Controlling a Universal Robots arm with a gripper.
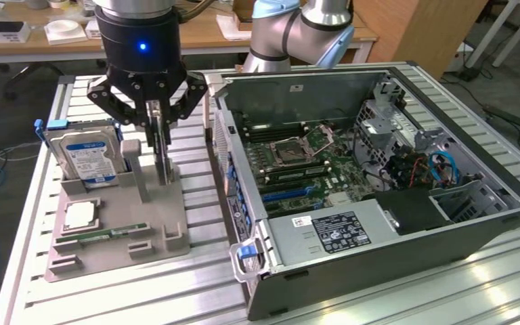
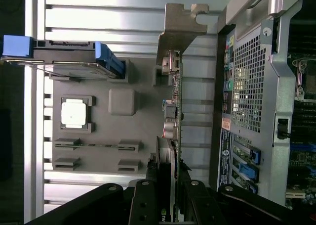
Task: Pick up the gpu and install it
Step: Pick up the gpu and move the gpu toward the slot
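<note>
The gpu [image 1: 163, 159] is a thin dark card standing on edge over the grey holder tray [image 1: 165, 220]. In the wrist view the gpu [image 2: 176, 116] runs edge-on away from the camera, with its pale metal bracket [image 2: 178, 27] at the far end. My gripper [image 1: 158, 128] points straight down and is shut on the card's upper edge. The black fingers [image 2: 143, 200] clamp the card from both sides, and the gripper [image 2: 174, 190] is centred on it. I cannot tell whether the card's lower edge is clear of the tray's slot.
The same tray holds a silver hard drive with a blue label [image 1: 84, 159], a processor chip [image 1: 79, 215] and a green memory stick [image 1: 106, 235]. The open computer case [image 1: 378, 203] lies at the exterior view's right, motherboard [image 1: 305, 166] exposed. A second arm [image 1: 296, 34] stands behind it.
</note>
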